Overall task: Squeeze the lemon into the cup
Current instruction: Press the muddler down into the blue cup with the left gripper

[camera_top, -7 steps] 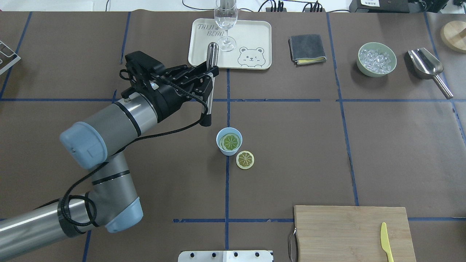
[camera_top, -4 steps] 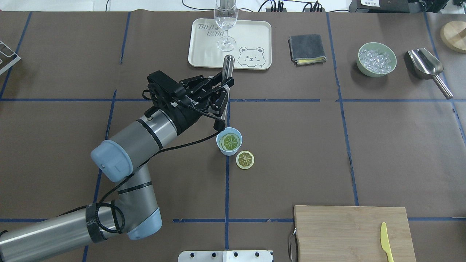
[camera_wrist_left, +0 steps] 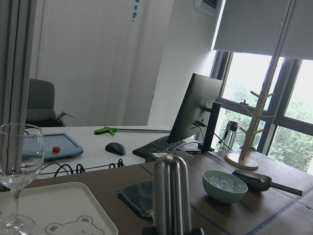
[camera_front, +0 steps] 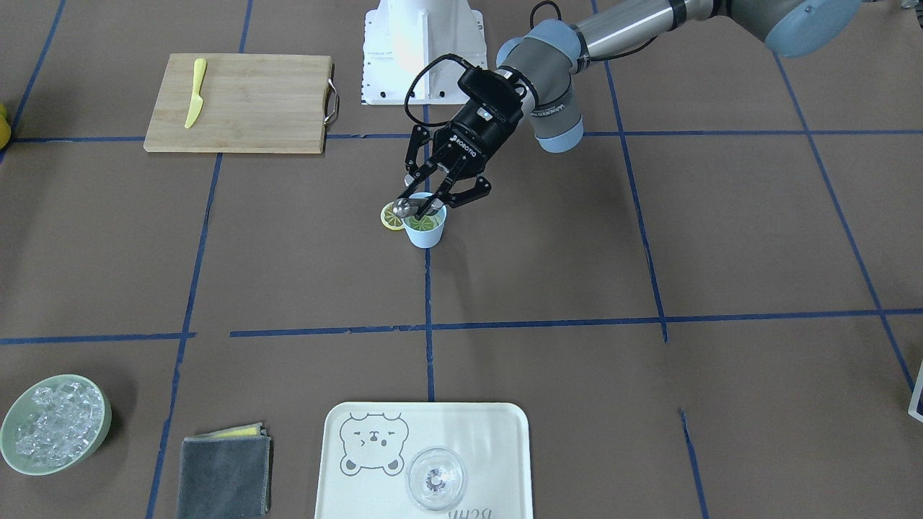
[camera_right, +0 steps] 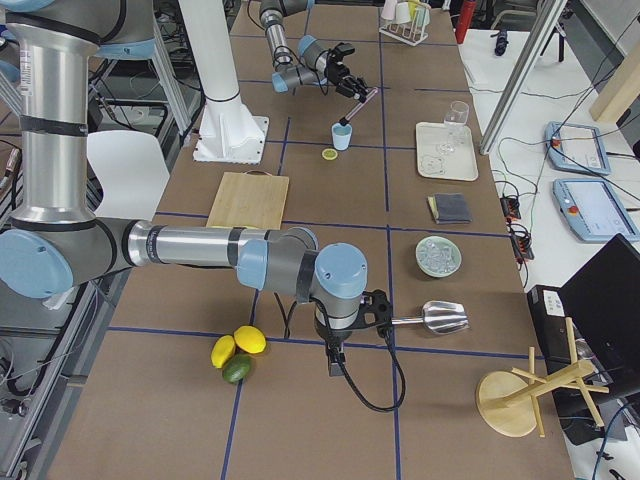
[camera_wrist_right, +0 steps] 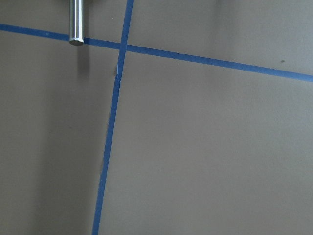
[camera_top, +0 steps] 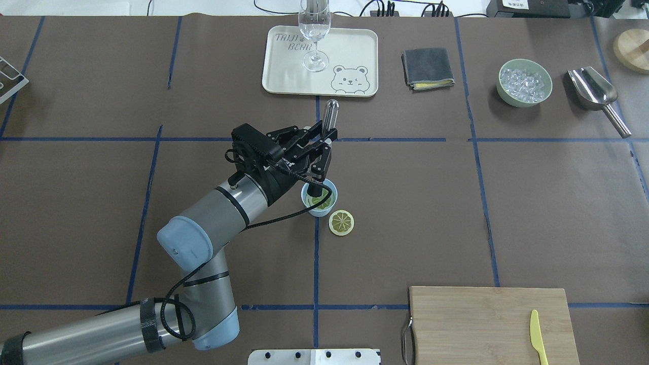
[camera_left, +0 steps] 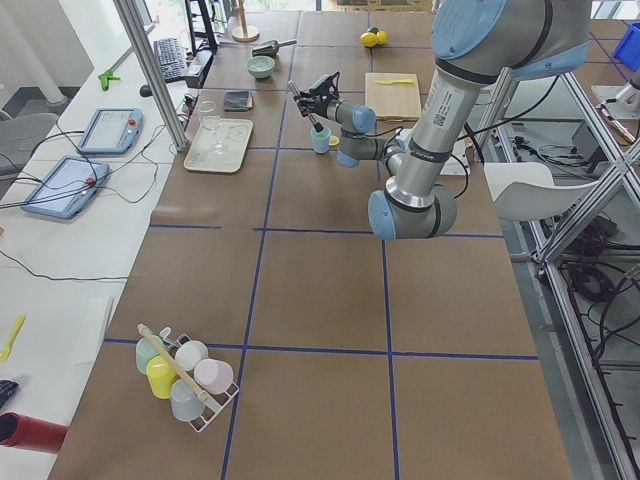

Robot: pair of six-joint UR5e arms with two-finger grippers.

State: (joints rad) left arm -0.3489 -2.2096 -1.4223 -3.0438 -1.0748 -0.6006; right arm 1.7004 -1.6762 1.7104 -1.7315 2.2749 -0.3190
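In the front-facing view, the left gripper (camera_front: 427, 204), marked ROBOTIQ on its black body, has both fingers clamped on a slim steel muddler with a black foot (camera_front: 404, 209). It grips the rod near mid-shaft and tilts it. That lets the foot reach down into the small light-blue plastic cup (camera_front: 425, 236) while the gripper itself clears the rim. Round green lemon slices (camera_front: 424, 223) lie inside the cup. A lone lemon slice (camera_front: 390, 218) lies flat on the brown paper just beside it.

From overhead, the black foot sits inside the cup's mouth over the slices, though I cannot tell whether it presses on them. I judge that pressing the juice out is the step in hand. Lettering on the cream rectangular tray (camera_top: 355, 50) seems to read "TAIJI BEAR" beside a bear drawing, and a clear stemmed glass (camera_top: 315, 30) stands on it.

The left side view shows the same pose, small and far off.

In the right side view, the right gripper (camera_right: 380, 315) sits near a steel scoop (camera_right: 440, 318). Its fingers are apart.

The left wrist view shows the muddler's rounded steel top at centre, with a pale green bowl of ice (camera_wrist_left: 225, 186) beyond.

The right wrist view shows only paper, blue tape and a steel handle end (camera_wrist_right: 77, 22), with no fingers in view.
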